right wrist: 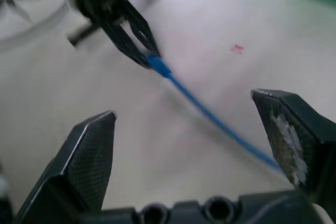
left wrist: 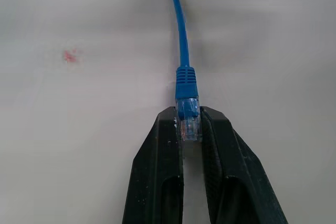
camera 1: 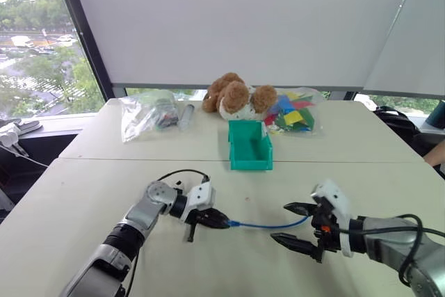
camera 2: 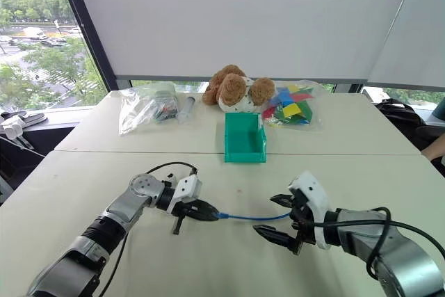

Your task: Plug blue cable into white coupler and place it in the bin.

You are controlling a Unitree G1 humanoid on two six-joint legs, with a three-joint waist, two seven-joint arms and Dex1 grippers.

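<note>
The blue cable [camera 1: 268, 226] lies on the pale table between my two grippers. My left gripper [camera 1: 224, 223] is shut on the clear plug [left wrist: 189, 127] at the cable's end, and the cord runs away from its fingertips. My right gripper [camera 1: 279, 222] stands open facing the left one, and the cable's other stretch [right wrist: 210, 116] passes between its spread fingers without touching them. The teal bin [camera 1: 252, 163] sits farther back at the table's middle. The white coupler is out of view.
A brown teddy bear [camera 1: 235, 95] sits right behind the bin. It is flanked by a clear plastic bag [camera 1: 146, 113] and a bag of coloured pieces [camera 1: 293, 110]. A person's arm [camera 1: 437, 152] shows at the right edge. A small red mark [left wrist: 70, 55] is on the table.
</note>
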